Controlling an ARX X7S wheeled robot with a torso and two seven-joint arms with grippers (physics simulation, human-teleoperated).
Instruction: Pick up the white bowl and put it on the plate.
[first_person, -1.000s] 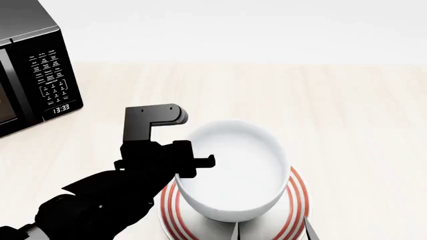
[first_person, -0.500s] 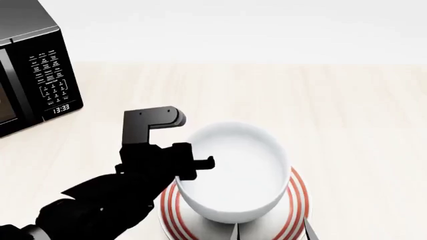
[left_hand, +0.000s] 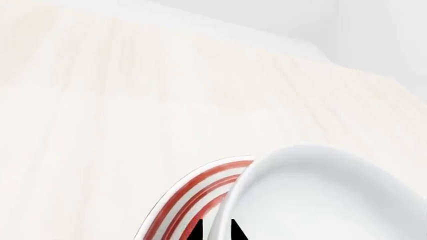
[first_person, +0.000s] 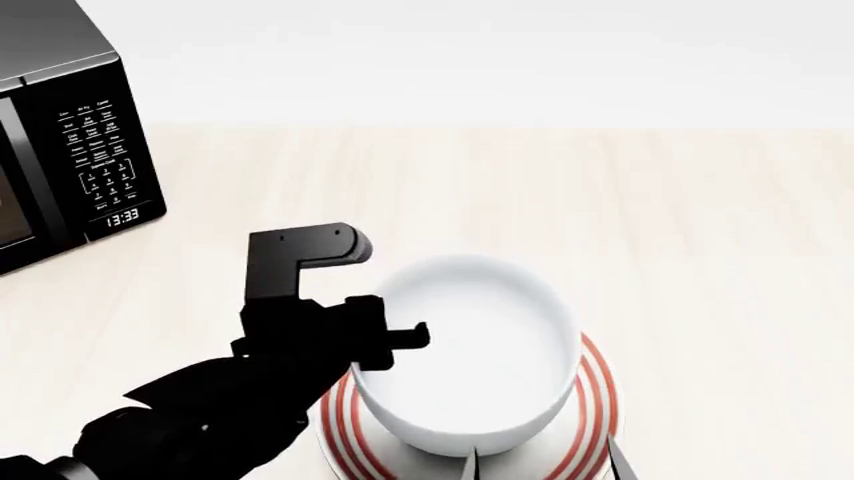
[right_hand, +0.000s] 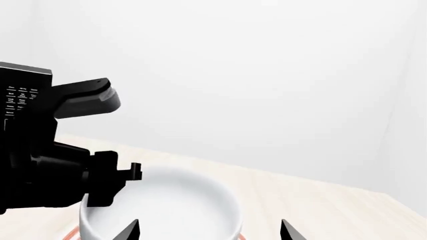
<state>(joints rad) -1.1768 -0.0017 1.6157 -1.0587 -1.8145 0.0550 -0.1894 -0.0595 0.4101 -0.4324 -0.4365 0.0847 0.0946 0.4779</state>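
The white bowl (first_person: 467, 350) sits upright over the red-ringed plate (first_person: 597, 390), low on it; I cannot tell whether they touch. My left gripper (first_person: 387, 345) is shut on the bowl's left rim. In the left wrist view its two fingertips (left_hand: 197, 231) straddle the bowl's wall (left_hand: 320, 200), with the plate's red rings (left_hand: 193, 192) beside them. My right gripper (first_person: 545, 462) is open and empty at the near edge of the plate. In the right wrist view it (right_hand: 210, 232) faces the bowl (right_hand: 167, 205) with its jaws wide apart.
A black microwave (first_person: 80, 150) with a keypad and clock stands at the far left on the light wooden table (first_person: 667, 220). It also shows in the right wrist view (right_hand: 20, 100), behind my left arm. A white wall lies beyond the table.
My left gripper has lowered the bowl a little toward the plate. The right gripper has not moved.
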